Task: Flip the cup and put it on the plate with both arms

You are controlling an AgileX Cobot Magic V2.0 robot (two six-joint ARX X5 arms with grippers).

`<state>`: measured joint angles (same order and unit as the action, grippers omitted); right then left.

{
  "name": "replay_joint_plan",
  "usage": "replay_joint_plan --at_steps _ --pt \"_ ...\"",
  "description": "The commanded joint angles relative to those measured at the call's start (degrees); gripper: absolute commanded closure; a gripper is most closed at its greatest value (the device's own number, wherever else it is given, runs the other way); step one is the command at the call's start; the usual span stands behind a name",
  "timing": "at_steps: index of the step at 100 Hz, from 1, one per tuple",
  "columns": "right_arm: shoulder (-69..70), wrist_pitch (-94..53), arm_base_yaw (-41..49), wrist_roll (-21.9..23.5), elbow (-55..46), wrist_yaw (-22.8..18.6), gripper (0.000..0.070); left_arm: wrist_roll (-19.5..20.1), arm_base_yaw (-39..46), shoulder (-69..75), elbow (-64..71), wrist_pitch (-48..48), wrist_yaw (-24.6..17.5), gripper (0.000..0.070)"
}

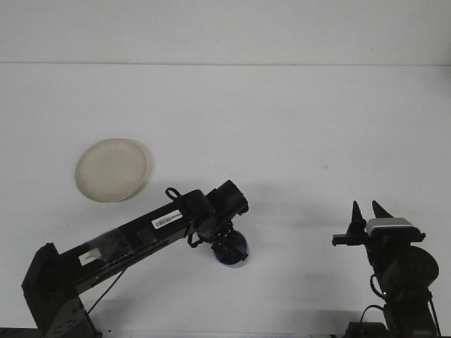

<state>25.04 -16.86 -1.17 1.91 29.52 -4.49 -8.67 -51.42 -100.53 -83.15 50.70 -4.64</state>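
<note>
The left arm's label [163, 221] is too small to read.

Below my left fingers [227, 246] the cup [235, 255] looks glossy dark-blue plastic; the plate [111, 170] is matt cream, the surface [282, 127] smooth white.
</note>
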Motion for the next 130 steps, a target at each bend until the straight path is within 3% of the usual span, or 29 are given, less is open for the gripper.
replay_joint_plan --at_steps 1,28,52,97,112,130 --pt "0.07 0.55 0.09 0.7 0.35 0.0 0.0423 1.11 0.09 -0.81 -2.43 1.29 0.44 0.069" --pt "0.07 0.57 0.09 0.7 0.35 0.0 0.0423 3.54 6.34 3.23 -10.78 9.62 7.37 0.069" --pt "0.07 0.57 0.09 0.7 0.35 0.0 0.0423 5.55 18.78 5.75 -17.53 14.1 14.1 0.069" --pt "0.07 0.57 0.09 0.68 0.35 0.0 0.0423 8.02 47.43 5.49 -18.12 12.52 12.96 0.069" --pt "0.07 0.57 0.09 0.7 0.35 0.0 0.0423 8.24 53.13 4.63 -18.12 11.3 8.52 0.069" --pt "0.07 0.57 0.09 0.7 0.35 0.0 0.0423 8.24 55.82 1.92 -18.12 11.37 7.56 0.069"
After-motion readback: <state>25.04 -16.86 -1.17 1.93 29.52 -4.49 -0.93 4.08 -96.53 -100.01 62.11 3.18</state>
